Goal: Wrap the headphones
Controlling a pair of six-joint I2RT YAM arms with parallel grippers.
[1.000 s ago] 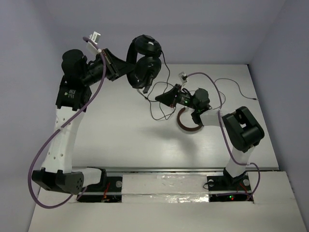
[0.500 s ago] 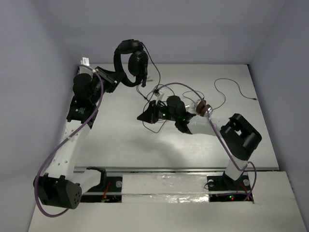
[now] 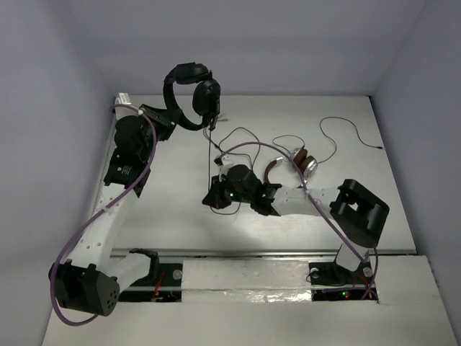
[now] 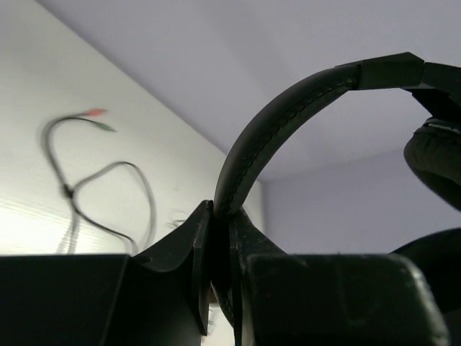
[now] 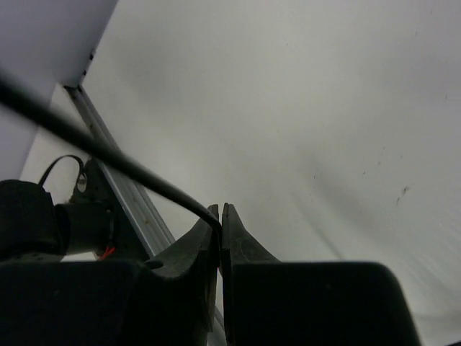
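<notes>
The headphones [image 3: 207, 95], all black with a stitched, padded headband [image 4: 288, 108] and fat rounded earcups, hang in the air above the far left of the matte white surface [image 3: 166, 202]. The left end effector [image 4: 220, 223] is pressed together on the curved headband. The thin, smooth cable [image 3: 211, 155] drops from an earcup to the right end effector [image 5: 220, 216], which pinches it low over the surface. Its pink and green plugs [image 4: 97, 114] lie on the surface. Brown-banded headphones with silver earcups [image 3: 302, 161] rest behind the right arm.

The left arm [image 3: 101, 231] and right arm [image 3: 311, 199] share white tubular links, black joints and black wedge-shaped fingers [image 5: 204, 244]. A purple cable [image 3: 72, 241] trails each.
</notes>
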